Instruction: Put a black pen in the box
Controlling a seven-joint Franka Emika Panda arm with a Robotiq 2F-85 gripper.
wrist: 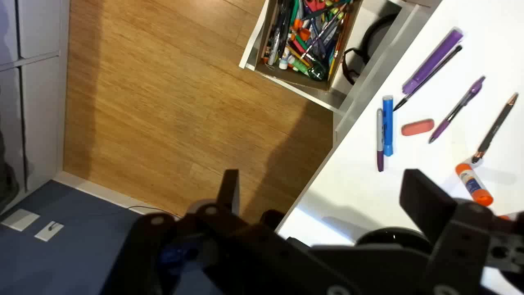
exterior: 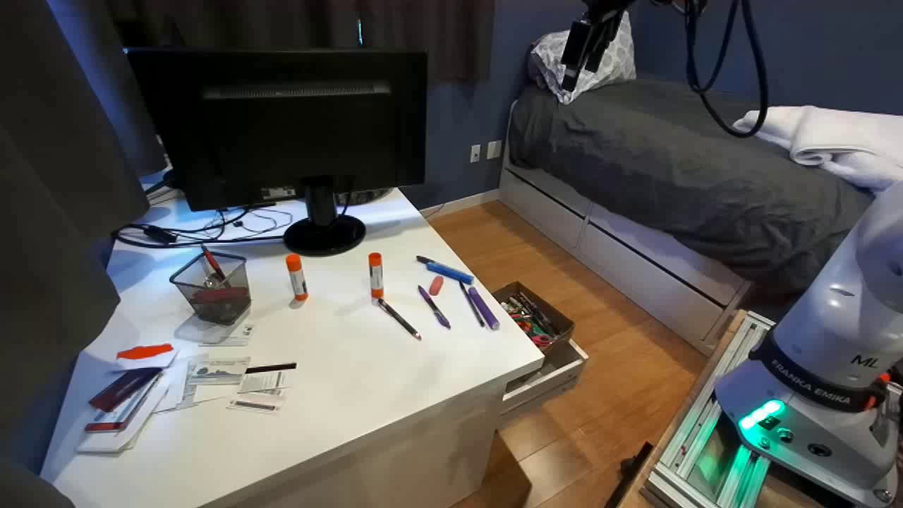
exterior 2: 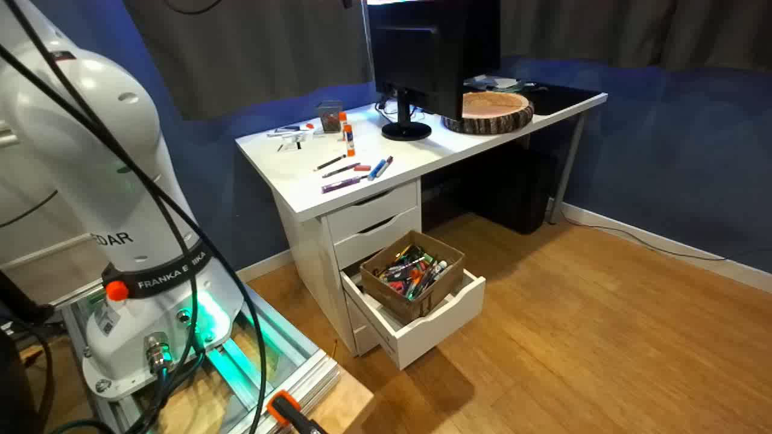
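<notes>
A black pen with copper-coloured ends lies flat on the white desk, beside a glue stick, in both exterior views (exterior: 399,319) (exterior 2: 330,163) and at the right of the wrist view (wrist: 496,126). A slimmer black pen-like thing (wrist: 430,76) lies against a purple marker. The box (exterior 2: 386,296) is brown and open-topped, crowded with pens, and sits in a pulled-out drawer; it shows in the wrist view (wrist: 295,77). My gripper (wrist: 323,186) is open with nothing between its fingers, above the desk's edge and apart from pen and box. It hangs high in an exterior view (exterior: 580,74).
A white drawer (exterior 2: 443,331) juts out under the desk (exterior: 367,381). A monitor (exterior: 282,134), a mesh cup (exterior: 226,303), two upright glue sticks (exterior: 297,279) (exterior: 376,275) and cards stand or lie on it. A pink eraser (wrist: 417,127), purple pen (wrist: 457,108) and blue marker (wrist: 387,125) lie nearby.
</notes>
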